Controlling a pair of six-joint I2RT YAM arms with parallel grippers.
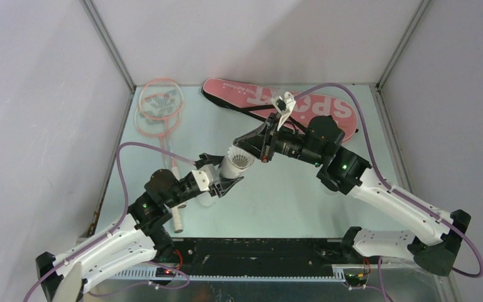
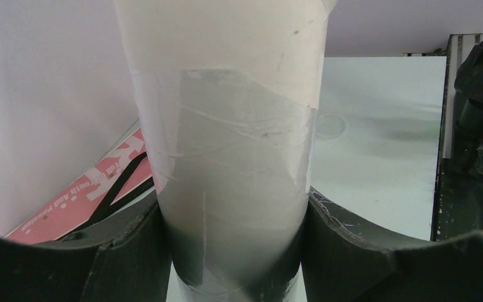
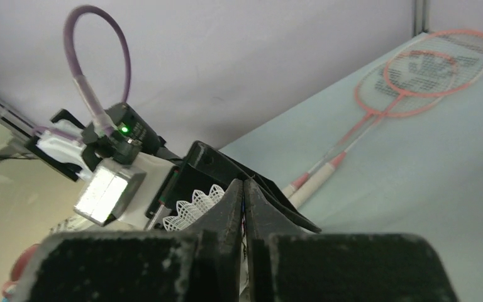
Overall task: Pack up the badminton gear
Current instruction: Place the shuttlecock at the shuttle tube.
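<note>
My left gripper (image 1: 225, 181) is shut on the long white tube (image 1: 231, 166), holding it tilted with its open mouth up. In the left wrist view the tube (image 2: 226, 126) fills the gap between the gripper's (image 2: 233, 258) jaws. My right gripper (image 1: 255, 146) is at the tube's mouth, shut (image 3: 244, 189) but empty, close to a white shuttlecock (image 3: 195, 204), whose netted skirt sits in the mouth (image 1: 243, 162). Two pink rackets (image 1: 160, 107) lie crossed at the far left and also show in the right wrist view (image 3: 415, 82). The pink "SPORT" bag (image 1: 317, 107) lies at the back.
The rackets' white handles (image 1: 176, 217) reach down beside my left arm. A faint clear round disc (image 2: 330, 126) lies on the table to the right of the tube. The bag's black strap (image 2: 110, 189) shows left of the tube. Enclosure walls stand on three sides.
</note>
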